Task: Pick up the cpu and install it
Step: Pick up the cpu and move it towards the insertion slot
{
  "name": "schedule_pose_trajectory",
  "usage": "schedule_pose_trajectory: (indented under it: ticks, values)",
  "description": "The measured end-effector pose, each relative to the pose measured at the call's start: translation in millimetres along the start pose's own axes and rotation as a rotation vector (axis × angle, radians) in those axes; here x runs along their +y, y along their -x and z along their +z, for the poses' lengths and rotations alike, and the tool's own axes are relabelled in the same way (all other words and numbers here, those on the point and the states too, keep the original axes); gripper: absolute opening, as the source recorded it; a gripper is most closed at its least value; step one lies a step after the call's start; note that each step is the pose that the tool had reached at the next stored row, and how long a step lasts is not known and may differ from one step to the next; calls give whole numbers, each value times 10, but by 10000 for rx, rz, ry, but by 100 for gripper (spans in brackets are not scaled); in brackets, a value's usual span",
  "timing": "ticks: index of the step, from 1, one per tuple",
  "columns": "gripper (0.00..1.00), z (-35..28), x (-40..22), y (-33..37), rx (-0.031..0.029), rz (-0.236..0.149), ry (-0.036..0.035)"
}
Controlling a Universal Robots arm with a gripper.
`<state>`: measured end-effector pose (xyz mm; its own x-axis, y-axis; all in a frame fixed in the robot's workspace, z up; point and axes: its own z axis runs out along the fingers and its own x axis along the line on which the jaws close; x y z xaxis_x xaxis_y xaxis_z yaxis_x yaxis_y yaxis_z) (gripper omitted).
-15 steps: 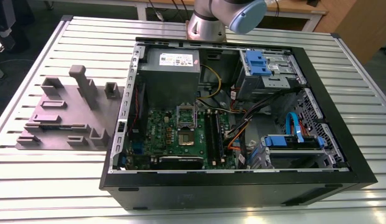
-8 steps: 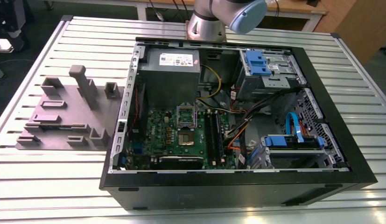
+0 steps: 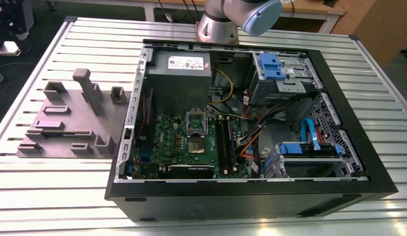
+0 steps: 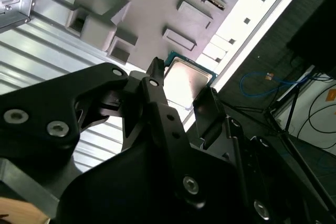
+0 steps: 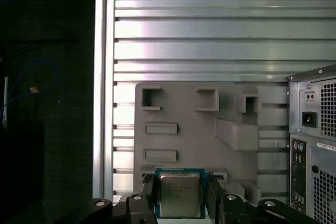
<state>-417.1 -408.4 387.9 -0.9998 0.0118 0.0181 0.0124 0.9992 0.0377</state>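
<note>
Across the scene, a slatted metal table (image 3: 46, 187), pale and ribbed, bright with glare along the near edge; beyond the far edge, a wooden desk (image 3: 308, 7); off the table's side in both wrist views, dark floor (image 5: 47, 129) with a loose blue cable (image 5: 31, 74). At the far edge of the table, the arm (image 3: 220, 24), rising out of the exterior view.

On the table, two holders side by side, set a little apart. At the exterior view's left, a purple-grey tray (image 3: 65, 118) with raised blocks and shallow pockets. At the exterior view's right, a black case (image 3: 256, 199) lying open side up; inside, a grey power supply (image 3: 180, 66) at the far left; a green board (image 3: 190, 142) nearer; blue-fronted drive cages (image 3: 272, 66) at the far right; a blue bracket (image 3: 308, 148) at the near right; loose wires (image 3: 252, 123) between.

Over the tray's edge in both wrist views, the gripper (image 5: 181, 199); black fingers (image 5: 148, 195) pressed on two opposite sides of the cpu (image 5: 180, 192); cpu flat, silvery top facing the first wrist camera; lifted clear of the tray.
</note>
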Motion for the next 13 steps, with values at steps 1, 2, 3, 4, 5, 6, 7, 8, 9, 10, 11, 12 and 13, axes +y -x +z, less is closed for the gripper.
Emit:
schedule_pose_trajectory:
  ticks: [1, 2, 3, 4, 5, 6, 7, 8, 9, 10, 11, 12, 13]
  values:
    - [47, 0, 0, 6, 0, 0, 2]
    - [47, 0, 0, 12, 0, 0, 3]
    - [47, 0, 0, 18, 0, 0, 3]
    - [47, 0, 0, 24, 0, 0, 4]
    - [47, -1, 1, 29, 0, 1, 4]
    - [47, 0, 1, 35, 0, 1, 5]
    - [47, -1, 0, 41, 0, 0, 5]
    - [47, -1, 1, 47, 0, 1, 5]
    - [47, -1, 1, 53, 0, 0, 4]
    - [47, -1, 1, 58, 0, 0, 5]
    - [47, -1, 1, 65, 1, 0, 5]
    - [47, -1, 1, 72, 1, 0, 5]
    - [47, -2, 1, 82, 1, 0, 5]
